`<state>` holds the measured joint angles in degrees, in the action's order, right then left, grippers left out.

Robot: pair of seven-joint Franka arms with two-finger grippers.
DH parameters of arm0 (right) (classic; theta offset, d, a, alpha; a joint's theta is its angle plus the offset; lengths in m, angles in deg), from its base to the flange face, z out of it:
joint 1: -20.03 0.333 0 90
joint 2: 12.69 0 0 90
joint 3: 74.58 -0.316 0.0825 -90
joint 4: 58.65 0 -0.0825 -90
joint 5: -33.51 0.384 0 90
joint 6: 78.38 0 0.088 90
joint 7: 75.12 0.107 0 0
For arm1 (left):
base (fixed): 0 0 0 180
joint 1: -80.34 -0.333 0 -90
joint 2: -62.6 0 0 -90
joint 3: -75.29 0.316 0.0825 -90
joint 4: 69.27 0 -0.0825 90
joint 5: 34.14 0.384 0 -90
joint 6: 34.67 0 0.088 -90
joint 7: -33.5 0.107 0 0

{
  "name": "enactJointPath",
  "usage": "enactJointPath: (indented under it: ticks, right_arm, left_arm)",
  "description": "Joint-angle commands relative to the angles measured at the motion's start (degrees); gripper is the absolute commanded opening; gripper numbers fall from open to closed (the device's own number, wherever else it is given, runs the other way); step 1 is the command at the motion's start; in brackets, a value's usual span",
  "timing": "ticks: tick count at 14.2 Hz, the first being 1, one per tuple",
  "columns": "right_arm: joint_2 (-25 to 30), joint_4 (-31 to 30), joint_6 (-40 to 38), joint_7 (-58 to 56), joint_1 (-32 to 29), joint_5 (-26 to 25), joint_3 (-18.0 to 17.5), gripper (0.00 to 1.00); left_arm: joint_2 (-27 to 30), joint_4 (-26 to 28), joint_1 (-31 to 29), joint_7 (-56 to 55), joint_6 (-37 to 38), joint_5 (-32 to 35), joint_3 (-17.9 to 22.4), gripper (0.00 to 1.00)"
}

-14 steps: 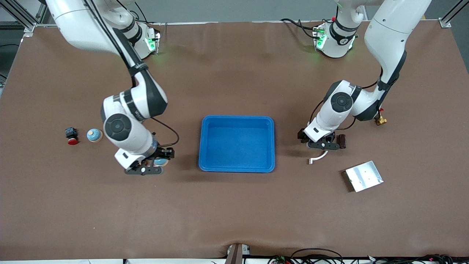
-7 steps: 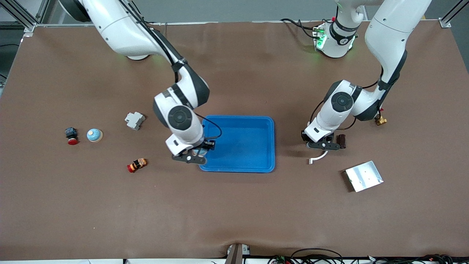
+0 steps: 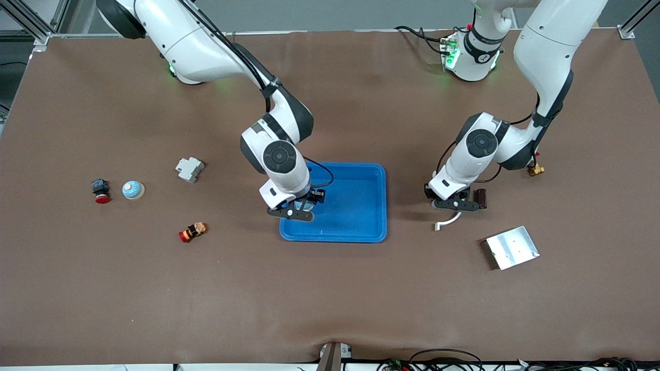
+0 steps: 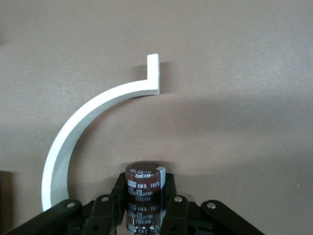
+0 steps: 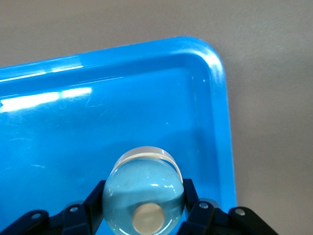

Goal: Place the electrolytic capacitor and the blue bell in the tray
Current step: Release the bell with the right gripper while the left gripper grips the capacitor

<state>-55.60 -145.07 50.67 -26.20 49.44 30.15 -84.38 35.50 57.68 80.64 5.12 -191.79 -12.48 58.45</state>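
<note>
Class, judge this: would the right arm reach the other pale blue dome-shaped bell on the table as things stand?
Probably not yet: the right tool is shut on a blue bell over the bright blue plastic tray; the table bell lies unobstructed.

Blue tray (image 3: 361,226), mid-table. Pale-blue domed bell (image 5: 143,196), gripped above the tray's corner. Brown cylindrical capacitor (image 4: 143,188), gripped upright beside a white arc.
</note>
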Motion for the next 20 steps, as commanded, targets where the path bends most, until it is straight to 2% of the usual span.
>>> enactJointPath:
  ticks: [1,2,3,8,11,14,16,18,20]
  right_arm:
    - [-2.3,1.4,1.6,1.0,0.0,0.4,-0.6,0.6]
    - [-2.7,1.4,1.6,1.0,0.0,0.5,-0.6,0.76]
    - [-2.8,1.4,1.6,1.0,0.3,0.5,-0.6,1.0]
    - [-1.1,1.7,0.5,0.3,-0.7,0.0,-1.0,1.0]
    - [3.4,1.3,-7.8,-0.4,-5.3,0.0,-1.0,1.0]
    - [7.8,0.5,-16.3,-6.1,-10.6,0.0,-0.8,1.0]
    - [10.3,-1.0,-19.5,-10.2,-14.6,-0.1,-0.7,1.0]
    - [14.8,-7.8,-18.8,-12.7,-19.2,-0.4,-0.6,1.0]
    - [18.5,-12.7,-17.6,-19.2,-23.9,-0.5,-0.2,1.0]
  left_arm:
    - [0.4,0.0,-0.8,-2.0,-0.5,2.2,0.0,0.0]
    - [0.4,0.0,-0.8,-3.1,0.1,2.2,0.0,0.0]
    - [0.2,-0.1,-0.7,-3.4,0.4,2.2,0.0,0.0]
    - [0.2,-0.3,-0.7,-3.5,0.8,2.2,0.0,0.0]
    - [2.1,-0.6,-0.8,-4.9,4.7,2.1,-0.1,0.0]
    - [4.9,-3.5,-0.7,-17.4,13.1,1.3,-0.8,0.0]
    - [5.1,-6.6,-0.3,-26.9,18.8,1.3,-3.5,0.0]
    - [5.3,-9.3,-0.6,-34.8,22.8,1.0,-6.3,0.0]
    - [5.3,-10.1,-0.7,-42.9,23.7,-3.0,-8.3,0.0]
